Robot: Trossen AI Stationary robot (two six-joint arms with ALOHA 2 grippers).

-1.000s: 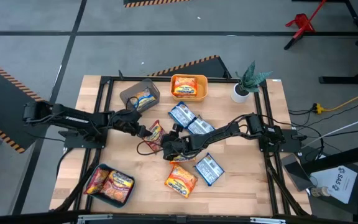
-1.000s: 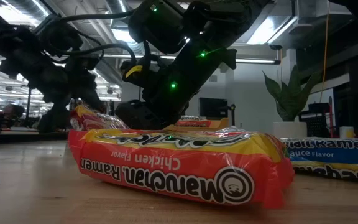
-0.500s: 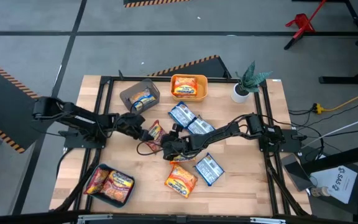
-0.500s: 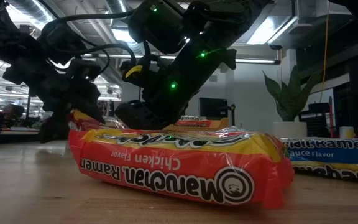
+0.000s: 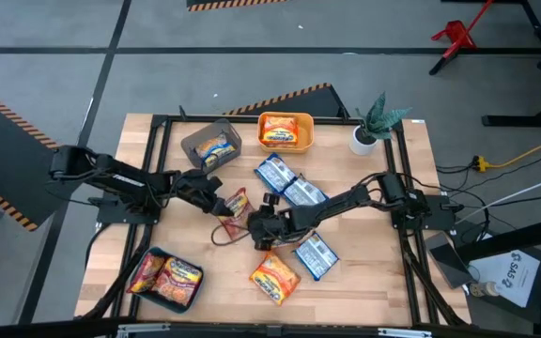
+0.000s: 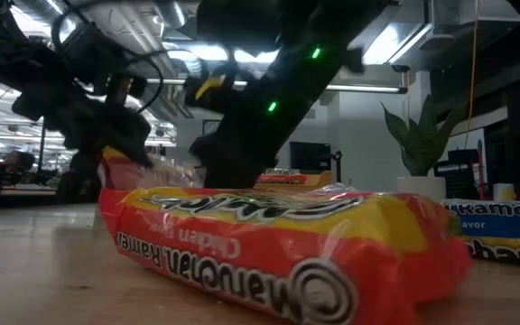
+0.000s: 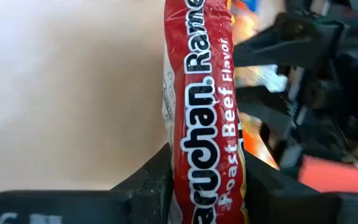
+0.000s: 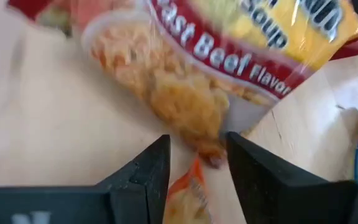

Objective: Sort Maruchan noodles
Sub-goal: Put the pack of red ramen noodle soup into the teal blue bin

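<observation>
A red Roast Beef noodle packet point(image 5: 237, 203) stands tilted on one long edge near the table's middle. My left gripper point(image 5: 222, 204) is shut on it from the left. An orange Chicken noodle packet point(image 5: 273, 274) lies toward the near edge. It fills the low view point(image 6: 278, 244). My right gripper point(image 5: 255, 228) stands just beyond its far end, shut on a bit of orange wrapper. In the right wrist view the red packet point(image 8: 229, 43) lies just ahead of the right fingers. My left gripper pinches the red packet's two flat faces point(image 7: 207, 168) between its two fingers, near one end. The fingers come slanting down from the table's left. The packet stands on edge between them and runs on away from them. My right gripper has another orange packet, mostly hidden under its arm, between its two fingers, coming slanting down from the table's right. Only a strip of wrapper shows there. The rest of the packet is hidden under the arm; I cannot tell whether it touches the table.
At the far side stand a grey bin point(image 5: 212, 143) and an orange bin point(image 5: 285, 130), each with a packet. A teal bin point(image 5: 167, 279) with red packets stands near left. Blue packets point(image 5: 275, 174), point(image 5: 301, 192), point(image 5: 316, 255) lie loose. A potted plant point(image 5: 369, 131) stands far right.
My left gripper has tipped down and moved a little toward the near edge, onto the red packet, which now stands between its fingers. My right gripper has risen, and the orange packet has turned and shifted toward the near edge, looming larger in the low view.
</observation>
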